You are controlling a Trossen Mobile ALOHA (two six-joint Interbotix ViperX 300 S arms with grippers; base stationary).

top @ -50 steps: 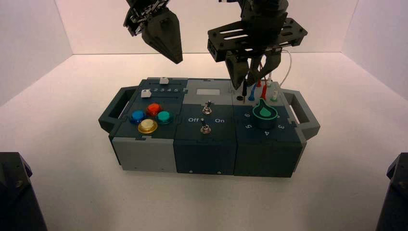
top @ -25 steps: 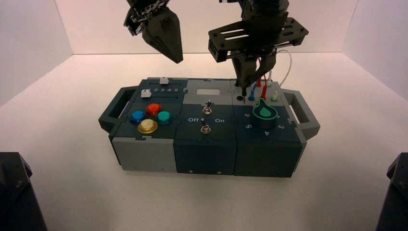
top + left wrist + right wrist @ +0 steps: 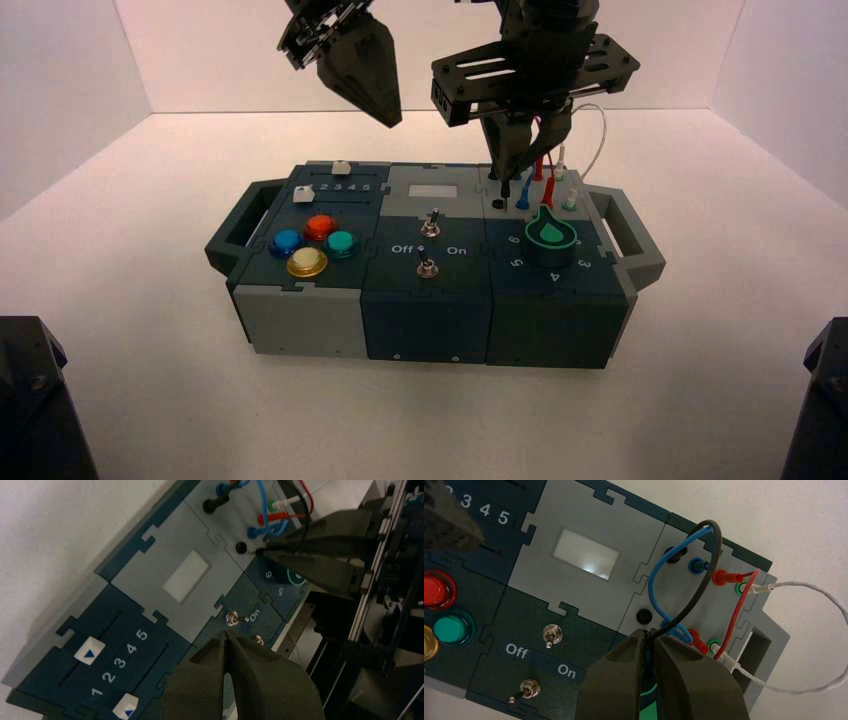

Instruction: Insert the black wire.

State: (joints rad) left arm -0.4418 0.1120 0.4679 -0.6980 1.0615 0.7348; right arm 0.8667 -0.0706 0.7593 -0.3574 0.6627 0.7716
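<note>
The black wire [image 3: 704,580] loops up from its far plug [image 3: 674,554], which sits in a socket on the grey panel at the box's right rear. My right gripper [image 3: 650,635] is shut on the wire's other black plug [image 3: 505,187] and holds it upright just above and beside the empty black socket [image 3: 644,615], which also shows in the high view [image 3: 498,203]. In the left wrist view the plug's tip [image 3: 260,552] is close to that socket [image 3: 241,547]. My left gripper [image 3: 378,100] is shut and empty, high above the box's rear middle.
A blue wire [image 3: 654,580], a red wire [image 3: 744,600] and a white wire [image 3: 814,587] are plugged in beside the black one. A green knob [image 3: 548,235] lies just in front of the sockets. Two toggle switches [image 3: 430,222], coloured buttons [image 3: 318,226] and sliders [image 3: 90,653] lie to the left.
My right gripper has closed on the black plug and shifted it slightly toward the empty socket. My left gripper has moved a little to the right, still high.
</note>
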